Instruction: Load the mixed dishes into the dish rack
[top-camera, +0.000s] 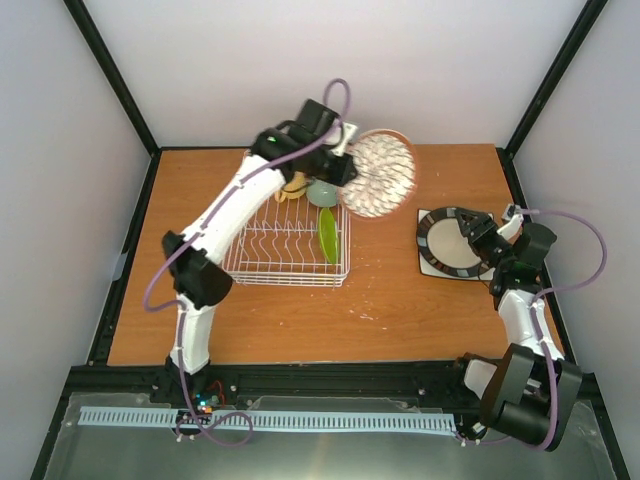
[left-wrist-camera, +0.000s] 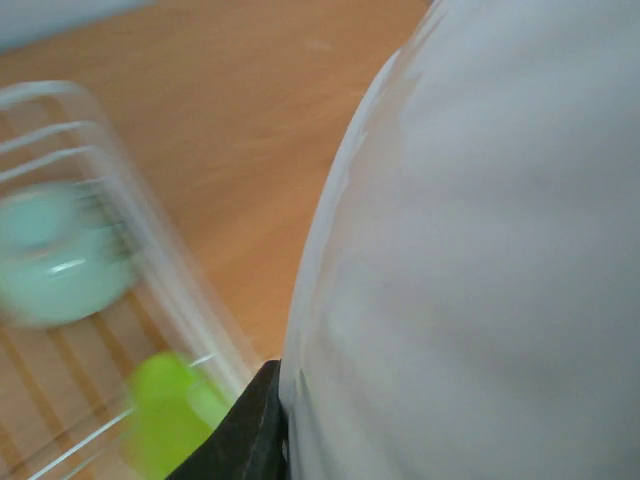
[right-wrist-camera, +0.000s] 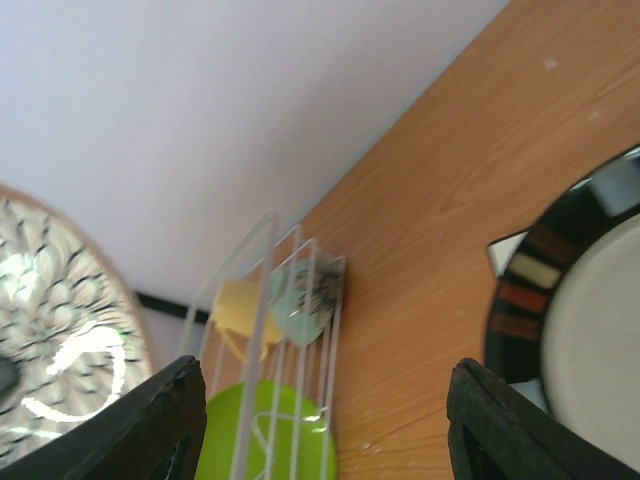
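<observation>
Mixed dishes like these look to be glazed ceramic: stiff, fairly heavy, slick and breakable, so each plate is best pinched at the rim and each cup at its lip or handle.

The white plate (top-camera: 385, 175) is off the table (top-camera: 400, 320), tilted on edge in the upper middle of the overhead view, just right of the dish rack's (top-camera: 262, 268) far corner. The left gripper (top-camera: 350, 160) has closed on its left rim. In the left wrist view the plate fills the right side, with one dark finger (left-wrist-camera: 250, 430) at its lower edge. A one-sided rim grip on a smooth plate could slip, I judge, so it wants slow moves.

Already in the rack are the lime-green plate (top-camera: 327, 235), upright along the right side, and the yellow-tan mug (top-camera: 293, 186) and pale grey-green cup (top-camera: 321, 192) at the far end.

The cream plate with dark patterned rim (top-camera: 450, 243) lies flat at centre right. The right gripper (top-camera: 482, 240) hovers well above it with jaws spread wide and nothing between them — in its wrist view the rim is just beside the right finger, not yet gripped.
</observation>
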